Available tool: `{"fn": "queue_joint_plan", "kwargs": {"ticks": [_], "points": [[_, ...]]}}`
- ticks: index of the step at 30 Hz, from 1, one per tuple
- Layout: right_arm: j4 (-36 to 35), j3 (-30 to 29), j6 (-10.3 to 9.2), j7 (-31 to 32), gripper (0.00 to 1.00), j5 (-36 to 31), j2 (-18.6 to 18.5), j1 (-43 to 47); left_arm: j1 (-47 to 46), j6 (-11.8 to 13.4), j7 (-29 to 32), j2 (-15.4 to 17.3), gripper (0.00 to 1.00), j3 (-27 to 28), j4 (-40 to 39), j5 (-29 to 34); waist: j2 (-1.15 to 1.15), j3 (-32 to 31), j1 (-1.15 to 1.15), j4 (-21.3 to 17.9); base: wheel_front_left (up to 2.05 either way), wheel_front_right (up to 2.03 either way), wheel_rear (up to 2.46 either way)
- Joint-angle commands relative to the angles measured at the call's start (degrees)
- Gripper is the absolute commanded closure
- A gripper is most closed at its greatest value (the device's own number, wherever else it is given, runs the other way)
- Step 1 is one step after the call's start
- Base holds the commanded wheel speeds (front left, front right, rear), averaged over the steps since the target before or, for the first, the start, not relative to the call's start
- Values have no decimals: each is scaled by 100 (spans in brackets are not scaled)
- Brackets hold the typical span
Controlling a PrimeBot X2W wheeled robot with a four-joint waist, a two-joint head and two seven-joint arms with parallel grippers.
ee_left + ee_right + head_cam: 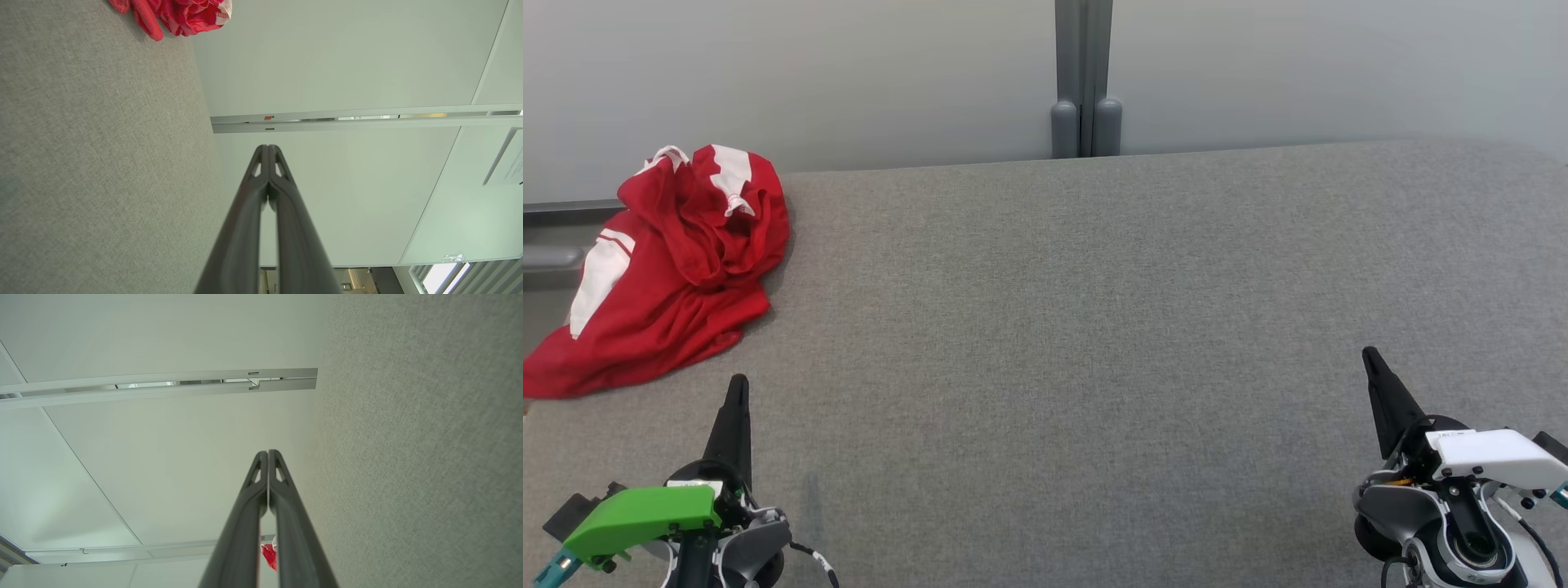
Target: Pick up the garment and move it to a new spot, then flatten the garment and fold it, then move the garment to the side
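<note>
Surface, head view: grey cloth-covered table [1094, 327], ending at a pale wall [849, 73] with a grey post [1083, 82] at the far middle.
Garment, head view: the garment [678, 269] is red with white patches. It lies crumpled in a heap at the far left corner, and its left side seems to lie over the table's left edge.
Left gripper, head view: the left gripper [738, 388] is at the near left, jaws closed on nothing, its tip near the garment's near hem but apart from it.
Right gripper, head view: the right gripper [1372, 357] is at the near right, jaws closed and empty, well apart from the garment.
Left wrist view: fingertips pressed together, with the garment [184, 16] at the top of the view on the table [102, 163].
Right wrist view: fingertips together, with a small red patch of garment [269, 555] far off between the fingers.
Stage: the pick-up looks not yet begun.
Risk, shut jaws: reaching in like this would likely shove the cloth rather than grasp it.
Risk, edge: a push to the left could slide the heap off the table.
Risk, heap: pinching one loose fold may lift the garment bunched, making it harder to flatten.
</note>
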Motion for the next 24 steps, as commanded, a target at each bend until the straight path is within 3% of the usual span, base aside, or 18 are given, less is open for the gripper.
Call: {"fn": "queue_joint_plan", "kwargs": {"ticks": [1,24], "points": [[-31,-2,1,10,100,31,-25,-32,-73,-11,10,11,100,2,-8,-9,0,0,0,0,0,0,0],[-31,-2,1,10,100,30,-24,-32,-73,-11,10,11,100,2,-8,-9,0,0,0,0,0,0,0]]}}
